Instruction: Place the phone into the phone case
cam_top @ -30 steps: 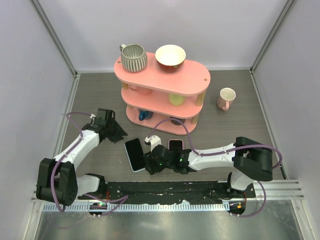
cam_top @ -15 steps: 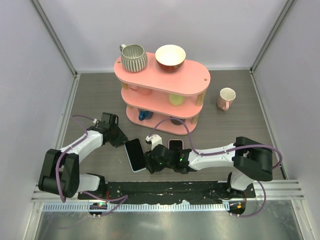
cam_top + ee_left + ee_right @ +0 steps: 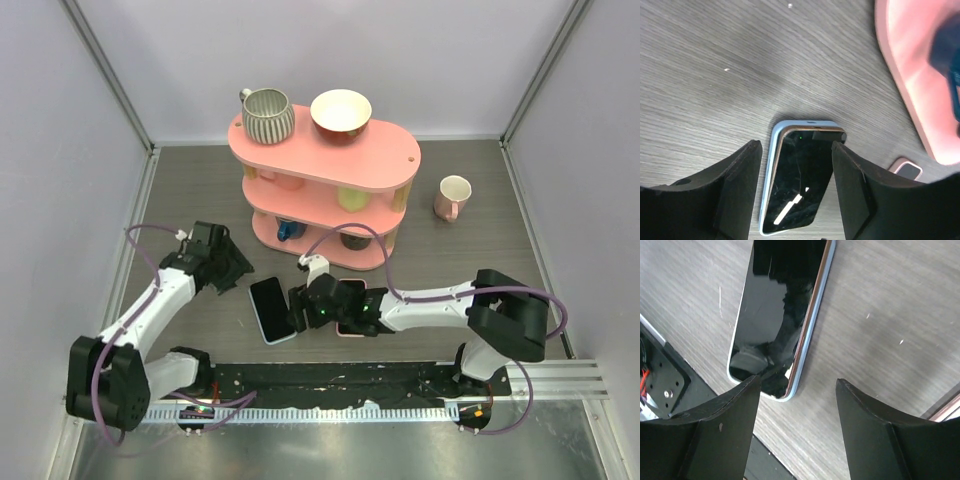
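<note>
The gripper (image 3: pixel 796 167), jaws spread, hangs over a phone (image 3: pixel 797 190) lying screen-up in a pale blue case (image 3: pixel 771 172) on the wood table (image 3: pixel 715 75), beside a pink shelf (image 3: pixel 910 65).

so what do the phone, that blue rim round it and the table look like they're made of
Black slab phone: glossy glass face, by its sharp reflections and fine scratches. Light blue rim around it: smooth and matte, probably a plastic or silicone case, cannot tell which. Grey table top: matte wood grain, likely laminate.
</note>
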Action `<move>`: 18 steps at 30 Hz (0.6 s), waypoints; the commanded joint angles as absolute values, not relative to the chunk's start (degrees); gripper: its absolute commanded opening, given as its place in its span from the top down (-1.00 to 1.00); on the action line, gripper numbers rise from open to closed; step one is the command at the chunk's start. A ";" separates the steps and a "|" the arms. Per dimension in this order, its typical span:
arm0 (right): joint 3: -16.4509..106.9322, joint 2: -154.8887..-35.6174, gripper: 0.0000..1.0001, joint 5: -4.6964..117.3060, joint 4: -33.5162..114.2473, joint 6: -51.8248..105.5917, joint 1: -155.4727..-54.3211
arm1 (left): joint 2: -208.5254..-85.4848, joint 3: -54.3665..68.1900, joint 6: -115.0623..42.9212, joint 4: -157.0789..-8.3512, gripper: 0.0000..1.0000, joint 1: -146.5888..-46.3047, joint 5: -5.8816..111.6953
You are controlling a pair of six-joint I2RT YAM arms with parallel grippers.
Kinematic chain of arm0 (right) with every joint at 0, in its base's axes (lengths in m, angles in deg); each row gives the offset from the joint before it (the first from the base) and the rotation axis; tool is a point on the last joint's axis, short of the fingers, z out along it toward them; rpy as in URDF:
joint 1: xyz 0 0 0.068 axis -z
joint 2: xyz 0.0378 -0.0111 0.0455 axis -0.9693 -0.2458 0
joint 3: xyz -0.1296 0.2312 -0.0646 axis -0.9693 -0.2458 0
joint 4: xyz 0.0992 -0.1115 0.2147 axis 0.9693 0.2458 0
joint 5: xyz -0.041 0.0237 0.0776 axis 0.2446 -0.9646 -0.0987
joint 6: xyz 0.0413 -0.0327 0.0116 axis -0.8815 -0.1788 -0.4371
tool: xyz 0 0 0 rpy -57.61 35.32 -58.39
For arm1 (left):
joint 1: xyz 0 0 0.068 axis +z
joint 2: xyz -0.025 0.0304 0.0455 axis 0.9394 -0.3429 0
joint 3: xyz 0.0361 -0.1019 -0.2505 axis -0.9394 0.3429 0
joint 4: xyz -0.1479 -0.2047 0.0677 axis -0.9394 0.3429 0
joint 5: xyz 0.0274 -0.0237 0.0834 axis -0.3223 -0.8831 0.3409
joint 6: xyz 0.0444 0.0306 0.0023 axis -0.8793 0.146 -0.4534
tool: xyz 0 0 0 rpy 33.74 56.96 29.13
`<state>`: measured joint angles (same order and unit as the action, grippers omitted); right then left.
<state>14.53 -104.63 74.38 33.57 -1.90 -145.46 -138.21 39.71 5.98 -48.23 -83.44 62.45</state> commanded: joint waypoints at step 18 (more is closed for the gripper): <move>20.84 -116.29 -0.17 65.35 24.82 -3.22 -140.72 | -134.79 54.47 6.31 -58.99 -0.07 -84.98 54.31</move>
